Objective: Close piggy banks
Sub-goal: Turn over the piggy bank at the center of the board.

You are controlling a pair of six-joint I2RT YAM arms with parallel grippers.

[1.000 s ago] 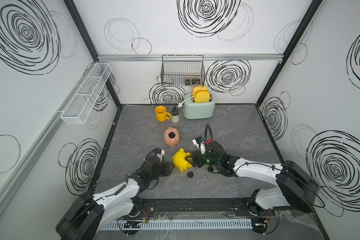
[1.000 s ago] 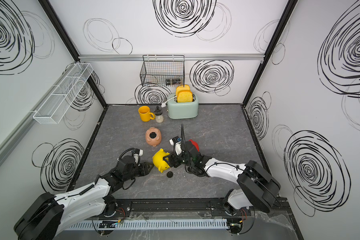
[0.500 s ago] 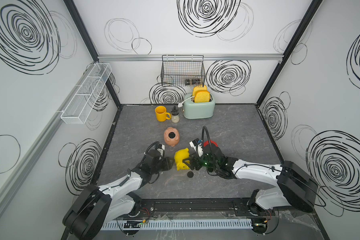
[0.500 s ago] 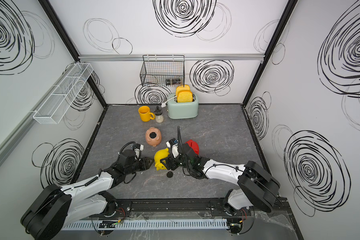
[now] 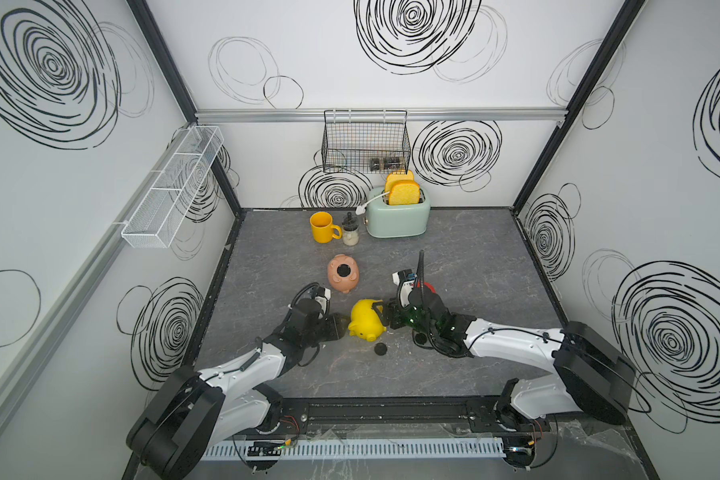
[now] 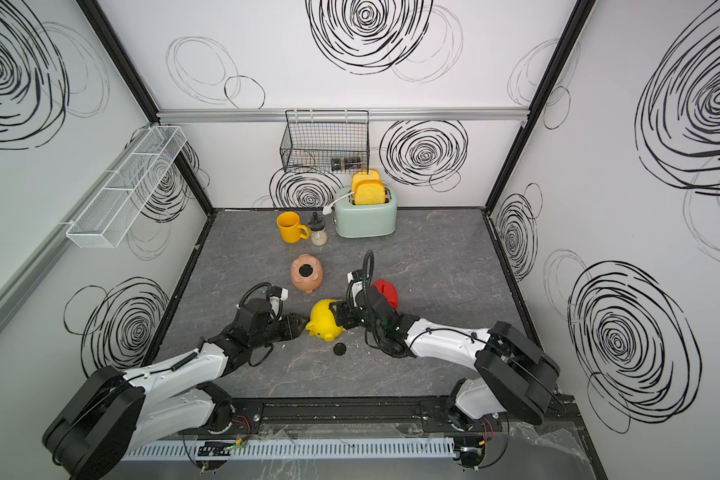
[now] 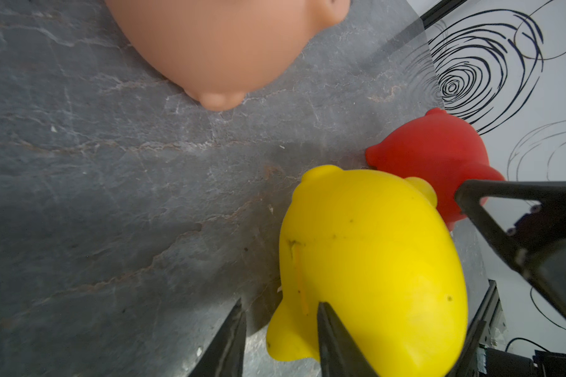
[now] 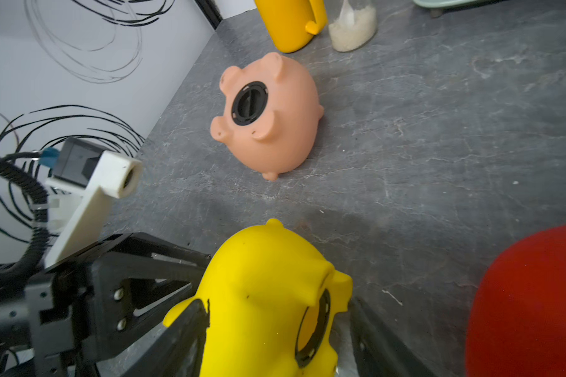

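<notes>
The yellow piggy bank [image 5: 366,326] [image 6: 327,322] lies on its side on the table. Its round belly hole [image 8: 314,326] is open. My right gripper [image 5: 385,318] [image 8: 280,303] is part open around it, one finger on its back and the other at its feet. My left gripper [image 5: 339,326] [image 7: 281,303] stands at the pig's other side with a narrow gap between its fingers. A yellow nub of the pig lies in that gap, unclamped. The pink piggy bank [image 5: 343,274] [image 8: 275,124] lies belly up with a black plug in it. The red piggy bank [image 6: 385,291] [image 7: 431,156] sits behind my right gripper.
A loose black plug [image 5: 381,349] [image 6: 339,349] lies just in front of the yellow pig. At the back stand a yellow mug [image 5: 323,226], a small jar [image 5: 350,235] and a green toaster [image 5: 397,216]. A wire basket [image 5: 366,141] hangs above them.
My left gripper has barely moved, its fingertips still at the yellow pig. The right gripper has turned slightly with the pig, and the red pig still shows behind it.
</notes>
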